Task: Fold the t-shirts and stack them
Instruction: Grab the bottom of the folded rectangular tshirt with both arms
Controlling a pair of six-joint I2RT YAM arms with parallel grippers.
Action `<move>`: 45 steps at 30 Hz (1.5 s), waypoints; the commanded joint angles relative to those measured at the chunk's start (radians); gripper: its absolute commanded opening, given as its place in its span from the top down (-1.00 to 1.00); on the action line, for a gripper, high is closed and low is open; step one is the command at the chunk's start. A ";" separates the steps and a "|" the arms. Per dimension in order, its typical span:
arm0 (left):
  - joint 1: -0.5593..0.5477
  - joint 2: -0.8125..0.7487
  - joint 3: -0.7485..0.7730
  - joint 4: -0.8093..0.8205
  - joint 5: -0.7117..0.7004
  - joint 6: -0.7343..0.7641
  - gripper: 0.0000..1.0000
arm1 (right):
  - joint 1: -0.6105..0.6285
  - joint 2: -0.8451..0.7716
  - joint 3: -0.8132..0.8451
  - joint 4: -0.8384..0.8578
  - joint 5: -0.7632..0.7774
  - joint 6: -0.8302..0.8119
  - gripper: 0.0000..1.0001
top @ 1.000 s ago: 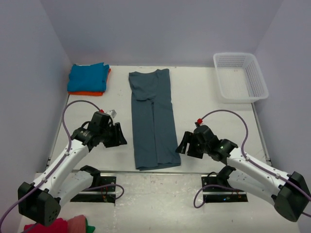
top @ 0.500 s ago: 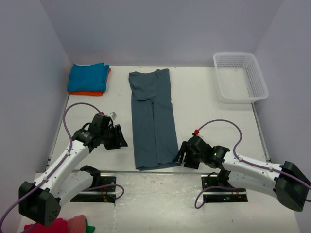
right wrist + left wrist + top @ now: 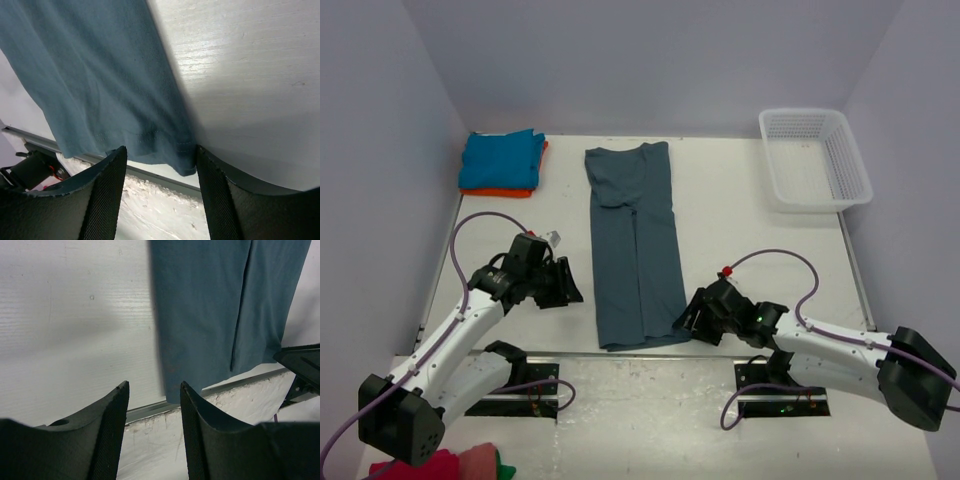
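The slate-blue t-shirt (image 3: 635, 240) lies flat on the tabletop (image 3: 760, 250) as a long, narrow strip, its sides already turned in. Its near hem sits between the two end effectors.

The right end effector (image 3: 160, 149) is low at the strip's near right corner. Its fingers are spread, with the hem corner in the gap between them but not yet pinched.

The left end effector (image 3: 153, 385) hangs just off the strip's near left edge. It is also spread and empty, and the cloth edge lies ahead of it and slightly toward the other arm.

Far beyond the left end effector, the turquoise t-shirt (image 3: 500, 158) rests folded on top of the orange t-shirt (image 3: 505, 191). Two of the three therefore look finished and stacked.

What seems to remain is gripping the near hem corners, folding the strip across its length, and carrying it onto that pile. The white basket (image 3: 815, 195) stands well beyond the right end effector and plays no part.
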 commanded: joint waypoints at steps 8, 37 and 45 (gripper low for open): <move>-0.004 -0.010 0.024 0.008 0.020 -0.002 0.05 | 0.008 0.073 -0.082 0.014 0.038 0.028 0.06; -0.075 -0.090 -0.249 0.209 0.278 -0.147 -0.23 | 0.026 0.129 -0.079 0.051 0.040 0.018 1.00; -0.095 -0.070 -0.343 0.324 0.376 -0.207 -0.31 | 0.032 0.108 -0.076 0.030 0.051 0.019 1.00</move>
